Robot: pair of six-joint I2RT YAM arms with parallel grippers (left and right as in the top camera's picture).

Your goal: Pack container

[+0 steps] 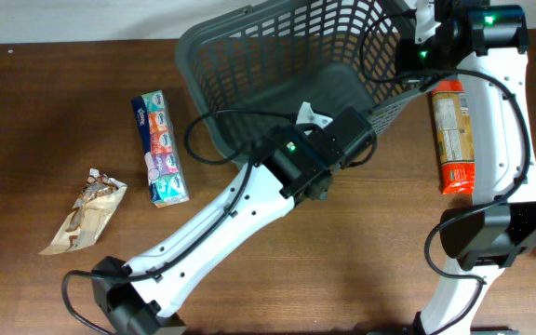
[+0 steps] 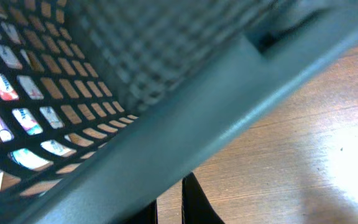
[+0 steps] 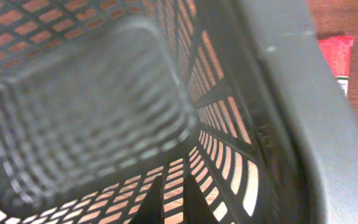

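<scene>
Left end effector (image 2: 170,208) beside container (image 2: 216,106) rim; right end effector (image 3: 166,208) inside; closure unclear.

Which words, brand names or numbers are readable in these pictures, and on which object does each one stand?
No text can be read with certainty.
Multicoloured packet left of the basket: print too small to read.
Orange-red packet right of the basket: dense print, blurred.
Crumpled wrapper: no legible print.
Basket itself: no lettering visible.
</scene>
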